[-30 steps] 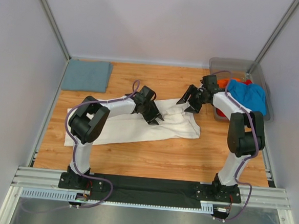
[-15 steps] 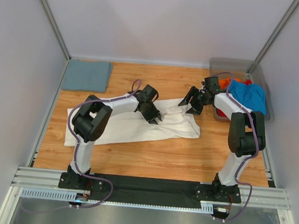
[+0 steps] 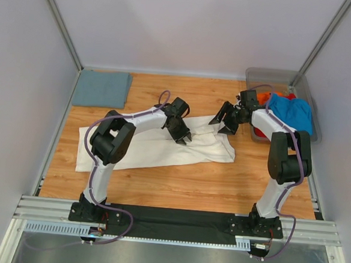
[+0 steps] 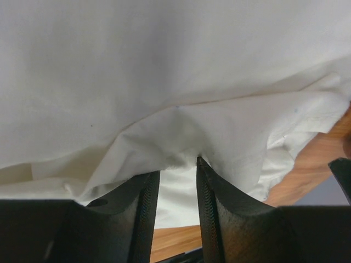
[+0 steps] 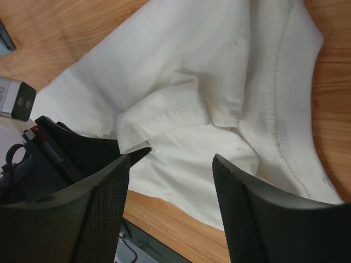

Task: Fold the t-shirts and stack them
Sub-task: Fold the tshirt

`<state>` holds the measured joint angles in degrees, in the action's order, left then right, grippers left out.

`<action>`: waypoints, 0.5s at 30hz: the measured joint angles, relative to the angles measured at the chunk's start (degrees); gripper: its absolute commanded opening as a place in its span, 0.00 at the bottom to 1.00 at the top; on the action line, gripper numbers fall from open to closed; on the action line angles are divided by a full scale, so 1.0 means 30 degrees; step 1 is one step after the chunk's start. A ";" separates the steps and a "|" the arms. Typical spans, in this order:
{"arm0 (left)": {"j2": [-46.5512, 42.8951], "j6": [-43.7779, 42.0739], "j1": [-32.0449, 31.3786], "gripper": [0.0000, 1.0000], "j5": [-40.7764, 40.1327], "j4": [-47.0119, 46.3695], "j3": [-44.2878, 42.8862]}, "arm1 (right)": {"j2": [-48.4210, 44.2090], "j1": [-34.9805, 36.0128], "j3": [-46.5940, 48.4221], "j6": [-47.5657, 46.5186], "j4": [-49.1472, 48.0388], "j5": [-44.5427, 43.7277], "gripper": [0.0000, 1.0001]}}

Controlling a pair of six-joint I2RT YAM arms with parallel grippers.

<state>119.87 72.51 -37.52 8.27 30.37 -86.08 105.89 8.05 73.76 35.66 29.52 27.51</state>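
The cream-white t-shirt (image 3: 150, 148) lies spread and rumpled across the middle of the table. My left gripper (image 3: 184, 138) sits low on its upper right part. In the left wrist view (image 4: 175, 167) the jaws stand a narrow gap apart, and a fold of the shirt (image 4: 164, 66) drapes over their tips. My right gripper (image 3: 222, 126) hovers wide open and empty above the shirt's right end (image 5: 208, 66). A folded grey-blue shirt (image 3: 101, 88) lies at the far left. Bright blue (image 3: 291, 112) and orange-red (image 3: 262, 97) shirts sit in the bin.
The clear grey plastic bin (image 3: 270, 75) stands at the far right by the wall. White walls with metal posts close in the table on three sides. A metal rail with both arm bases runs along the near edge.
My left gripper has shifted only very slightly at the cream shirt, and the cloth lies as it did before. My right gripper has barely moved.
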 measured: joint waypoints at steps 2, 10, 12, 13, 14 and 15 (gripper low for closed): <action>0.0437 0.0007 0.0007 0.38 0.0073 0.0248 -0.0313 | 0.0000 0.0000 0.0000 0.0000 0.0000 0.0022 0.64; 0.0750 -0.0423 0.0015 0.10 0.0044 0.0707 -0.0823 | 0.1144 -0.0131 0.0510 0.0270 0.0051 0.0401 0.53; 0.0750 -0.0634 0.0015 0.08 0.0022 0.0729 -0.0831 | 0.1858 -0.0182 0.0954 0.0364 0.0124 0.0488 0.51; 0.0750 -0.0729 0.0015 0.05 0.0015 0.0743 -0.0831 | 0.2106 -0.0197 0.1086 0.0393 0.0138 0.0510 0.49; 0.0750 -0.0809 0.0015 0.04 -0.0007 0.0758 -0.0831 | 0.2280 -0.0204 0.1151 0.0401 0.0146 0.0525 0.48; 0.0743 -0.0889 0.0015 0.02 -0.0022 0.0772 -0.0831 | 0.2397 -0.0211 0.1173 0.0452 0.0153 0.0525 0.46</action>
<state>122.10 69.84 -37.47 8.21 32.69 -88.58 113.08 7.42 77.28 37.01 29.98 29.08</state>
